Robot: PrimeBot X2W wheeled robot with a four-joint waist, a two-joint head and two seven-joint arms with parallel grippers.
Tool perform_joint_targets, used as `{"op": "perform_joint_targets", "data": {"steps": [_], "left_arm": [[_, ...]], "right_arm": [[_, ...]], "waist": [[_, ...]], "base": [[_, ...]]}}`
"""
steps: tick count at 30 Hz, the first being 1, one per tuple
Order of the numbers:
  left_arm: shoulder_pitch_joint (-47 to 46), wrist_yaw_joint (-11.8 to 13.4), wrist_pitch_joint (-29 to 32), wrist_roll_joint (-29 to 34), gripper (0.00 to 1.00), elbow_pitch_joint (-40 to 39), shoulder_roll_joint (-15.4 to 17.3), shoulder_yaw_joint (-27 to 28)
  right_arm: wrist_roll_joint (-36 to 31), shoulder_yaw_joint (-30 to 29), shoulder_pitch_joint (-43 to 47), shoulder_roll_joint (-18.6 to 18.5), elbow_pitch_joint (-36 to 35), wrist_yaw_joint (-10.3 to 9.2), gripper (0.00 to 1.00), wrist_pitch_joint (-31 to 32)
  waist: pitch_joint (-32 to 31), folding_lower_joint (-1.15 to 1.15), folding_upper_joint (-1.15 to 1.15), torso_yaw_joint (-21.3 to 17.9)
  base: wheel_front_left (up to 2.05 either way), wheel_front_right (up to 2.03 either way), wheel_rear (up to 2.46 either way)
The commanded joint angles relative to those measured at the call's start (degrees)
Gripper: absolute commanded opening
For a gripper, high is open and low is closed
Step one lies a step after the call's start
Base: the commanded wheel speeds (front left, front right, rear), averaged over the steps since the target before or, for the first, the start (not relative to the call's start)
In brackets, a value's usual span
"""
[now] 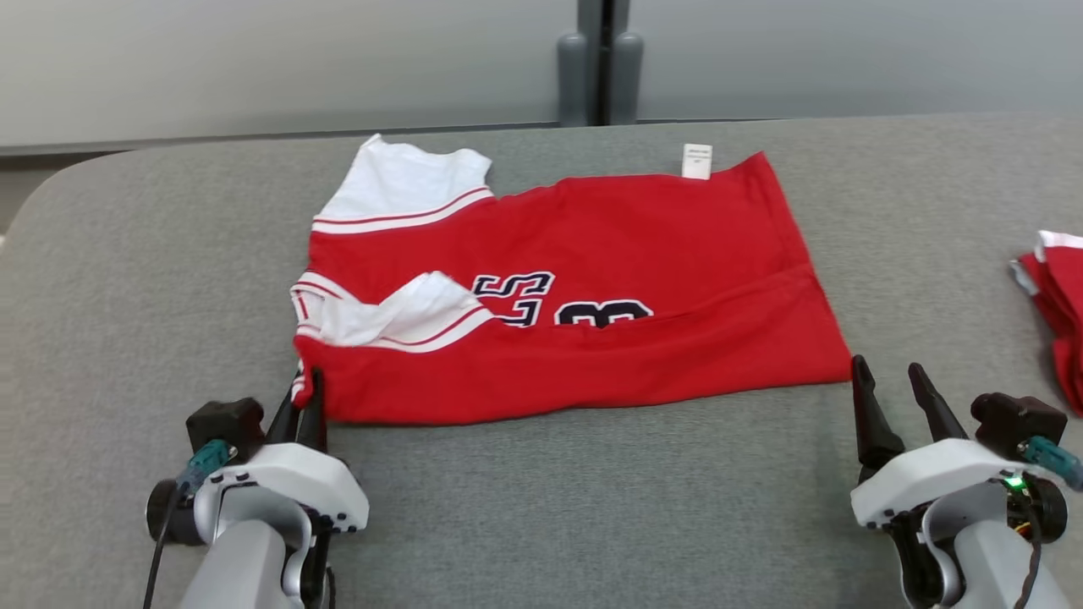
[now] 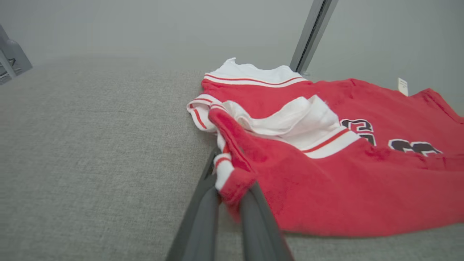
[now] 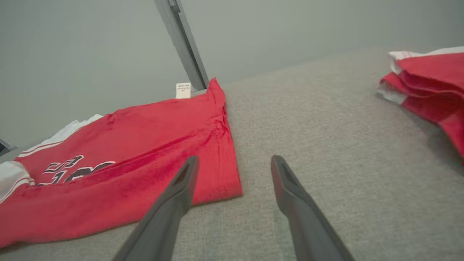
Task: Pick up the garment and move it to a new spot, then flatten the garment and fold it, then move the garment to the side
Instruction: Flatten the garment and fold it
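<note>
Left gripper (image 1: 310,381) clenched on garment (image 1: 609,245) at its near-left corner | right gripper (image 1: 887,365) released, beside near-right corner | I judge cloth light, limp; corners give best hold

— Can't read the print on the white tag (image 1: 697,161): too small.
— Same here. Only half see the dark numbers (image 1: 602,315), tucked under a fold of the garment (image 1: 592,245).
— Cut by the right edge, most of the second red pile (image 1: 1058,313).
— Buried in the red corner, the left pincer (image 1: 309,382) tips.
</note>
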Motion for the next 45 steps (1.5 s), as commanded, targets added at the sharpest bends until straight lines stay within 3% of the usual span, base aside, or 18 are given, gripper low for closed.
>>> {"op": "perform_joint_targets", "data": {"steps": [1,12,13,14,15,22,31,39,42,45], "left_arm": [[0.4,-0.4,-0.2,0.6,0.00,-1.5,0.2,-0.4],[2.5,0.2,-0.2,-1.4,0.00,-11.9,0.0,-8.5],[2.5,0.4,-0.2,-1.6,0.00,-12.1,0.0,-9.1],[2.4,0.7,-0.2,-1.6,0.00,-12.3,0.0,-9.6],[2.3,0.9,-0.2,-1.7,0.00,-12.4,0.0,-10.0],[3.4,1.9,-0.2,-1.6,0.00,-11.8,0.0,-9.7],[7.4,1.3,-0.2,-1.2,0.00,-11.7,1.1,-6.4],[13.0,0.1,0.2,-2.5,0.00,-13.2,2.9,-5.0],[15.8,-1.8,3.7,-2.4,0.00,-13.8,3.7,-7.0],[16.6,-1.7,5.0,-2.8,0.00,-14.6,3.9,-7.5]], "right_arm": [[1.0,-0.7,-1.4,-0.2,1.6,-0.01,1.00,1.0],[5.3,-1.4,-9.4,-2.4,15.8,-0.01,1.00,6.2],[5.7,-0.8,-9.8,-2.4,16.8,-0.01,0.88,7.0],[6.2,-0.1,-9.9,-2.3,17.5,-0.01,0.36,7.5],[6.7,0.4,-10.3,-2.3,18.0,-0.01,0.00,7.7],[10.2,5.2,-9.7,-3.7,18.1,-0.01,0.00,6.1],[15.8,9.0,-4.3,-5.5,15.2,-0.01,0.00,5.7],[19.5,9.0,2.5,-7.1,9.9,-0.02,0.00,8.1],[20.4,8.1,6.2,-7.1,6.5,-0.02,0.00,9.4],[19.7,7.4,8.0,-7.3,4.9,-0.02,0.00,9.9]], "waist": [[0.7,0.00,0.00,1.8],[3.1,0.00,0.00,6.8],[3.2,0.00,0.00,6.9],[3.2,0.00,0.00,7.0],[3.2,0.00,0.00,6.9],[1.4,0.00,0.00,5.3],[-4.2,0.00,0.00,3.2],[-6.4,0.00,0.00,2.3],[-6.6,0.00,0.00,1.9],[-6.3,0.00,0.00,1.9]], "base": [[0.00,0.00,0.00],[0.00,0.00,0.00],[0.00,0.00,0.00],[0.00,0.00,0.00],[0.00,0.00,0.00],[0.00,0.00,0.00],[0.00,0.00,0.00],[0.00,0.00,0.00],[0.00,0.00,0.00],[0.00,0.00,0.00]]}}
